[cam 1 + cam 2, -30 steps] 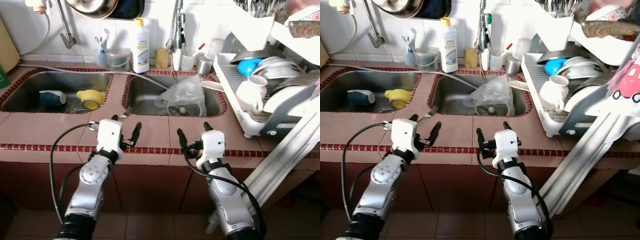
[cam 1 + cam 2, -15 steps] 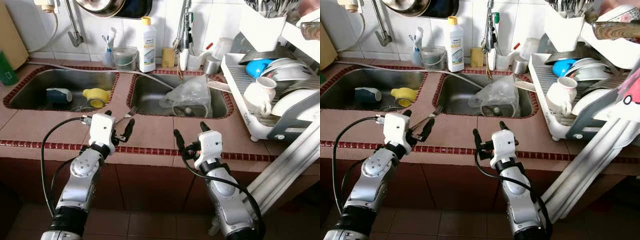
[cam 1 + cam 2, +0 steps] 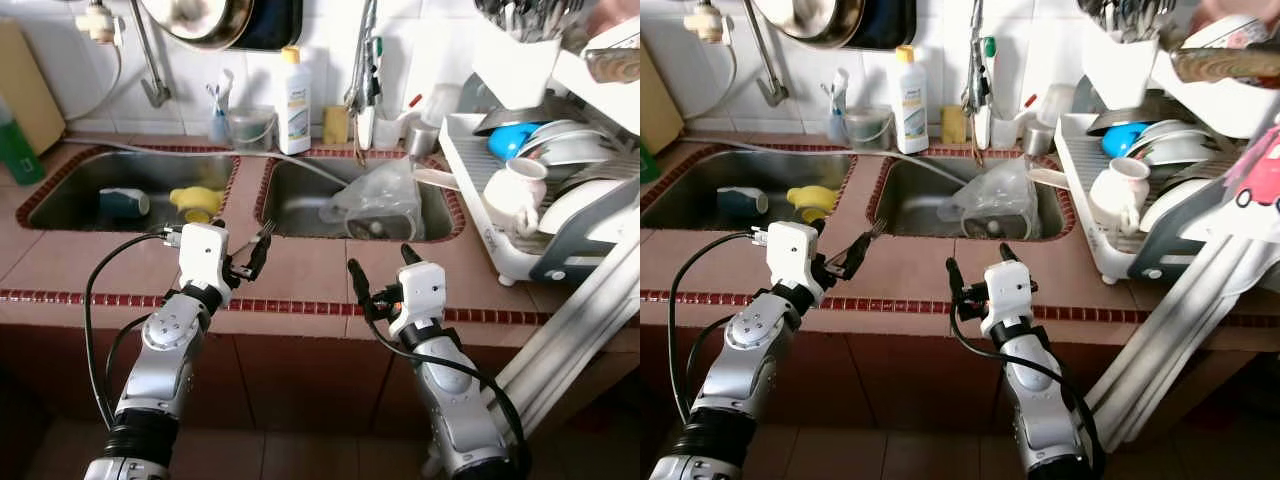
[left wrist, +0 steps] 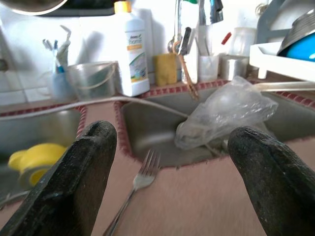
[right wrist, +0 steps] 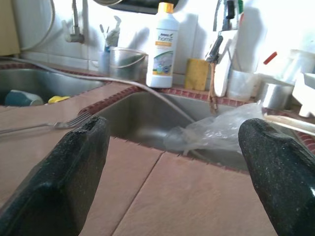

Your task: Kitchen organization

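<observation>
Fork (image 4: 140, 180) lies flat on the tiled counter strip between the two sinks, tines toward the right sink (image 3: 300, 195), handle running back toward the left gripper (image 3: 236, 262). Long axis roughly in line with that gripper's reach, so it sits just ahead and between the spread fingers (image 4: 81, 162); nothing held. Left arm clearly nearer. Right gripper (image 3: 380, 280) hovers over the counter front edge, fingers also spread, empty, fork well off to its left. Plastic bag (image 3: 378, 195) slumped in the right sink; yellow cup (image 3: 195, 200) in the left sink. Dish rack (image 3: 500, 190) at right, loaded. Likely next: left gripper lowers onto the handle.
</observation>
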Motion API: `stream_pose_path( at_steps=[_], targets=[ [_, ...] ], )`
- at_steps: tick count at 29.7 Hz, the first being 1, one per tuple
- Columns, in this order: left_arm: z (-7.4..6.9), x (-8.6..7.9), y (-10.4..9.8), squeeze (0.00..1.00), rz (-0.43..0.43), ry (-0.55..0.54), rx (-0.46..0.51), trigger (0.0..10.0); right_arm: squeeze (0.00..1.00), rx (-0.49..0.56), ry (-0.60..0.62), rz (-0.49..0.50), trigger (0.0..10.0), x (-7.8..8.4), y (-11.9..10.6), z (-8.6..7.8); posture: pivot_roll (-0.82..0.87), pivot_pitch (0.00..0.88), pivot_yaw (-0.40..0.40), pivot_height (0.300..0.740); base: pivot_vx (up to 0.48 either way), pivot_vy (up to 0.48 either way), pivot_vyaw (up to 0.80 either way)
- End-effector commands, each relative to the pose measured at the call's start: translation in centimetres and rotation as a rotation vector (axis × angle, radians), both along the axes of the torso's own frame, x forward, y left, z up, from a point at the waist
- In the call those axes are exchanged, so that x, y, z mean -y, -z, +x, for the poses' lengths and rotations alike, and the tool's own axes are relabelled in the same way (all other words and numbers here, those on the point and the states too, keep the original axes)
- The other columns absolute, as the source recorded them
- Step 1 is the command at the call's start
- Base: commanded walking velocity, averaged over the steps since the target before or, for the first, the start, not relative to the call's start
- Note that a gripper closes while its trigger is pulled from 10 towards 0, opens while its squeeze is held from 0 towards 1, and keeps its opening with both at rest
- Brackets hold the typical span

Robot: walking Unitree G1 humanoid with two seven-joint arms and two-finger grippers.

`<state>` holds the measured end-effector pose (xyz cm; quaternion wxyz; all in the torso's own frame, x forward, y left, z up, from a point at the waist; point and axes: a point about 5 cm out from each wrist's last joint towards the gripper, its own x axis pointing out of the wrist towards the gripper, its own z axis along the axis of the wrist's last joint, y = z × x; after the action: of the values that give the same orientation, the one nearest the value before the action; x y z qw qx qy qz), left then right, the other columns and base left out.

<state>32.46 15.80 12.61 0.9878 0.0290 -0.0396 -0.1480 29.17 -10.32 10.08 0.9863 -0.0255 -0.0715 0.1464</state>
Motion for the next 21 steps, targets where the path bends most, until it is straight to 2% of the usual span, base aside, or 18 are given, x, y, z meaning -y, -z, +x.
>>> stream_pose_path(
  at_steps=[1,16,21],
  targets=[
    [0.33,-0.09,-0.76,0.0,-0.007,0.0,0.016,10.0,0.0,0.021,-0.007,0.009,10.0,-0.09,-0.56,0.03,-0.12,0.0,0.014,0.74,0.364,0.0,0.0],
    [0.46,0.05,-1.01,0.0,-0.014,-0.008,0.023,10.0,0.0,0.022,-0.01,0.001,10.0,-0.05,-0.65,0.11,-0.12,0.0,0.009,0.74,0.347,0.0,0.0],
    [0.52,-0.05,-1.09,0.0,-0.023,-0.013,0.023,10.0,0.0,0.023,-0.013,0.001,10.0,-0.06,-0.71,0.13,-0.13,0.005,0.011,0.74,0.0,0.0,0.0]
  ],
)
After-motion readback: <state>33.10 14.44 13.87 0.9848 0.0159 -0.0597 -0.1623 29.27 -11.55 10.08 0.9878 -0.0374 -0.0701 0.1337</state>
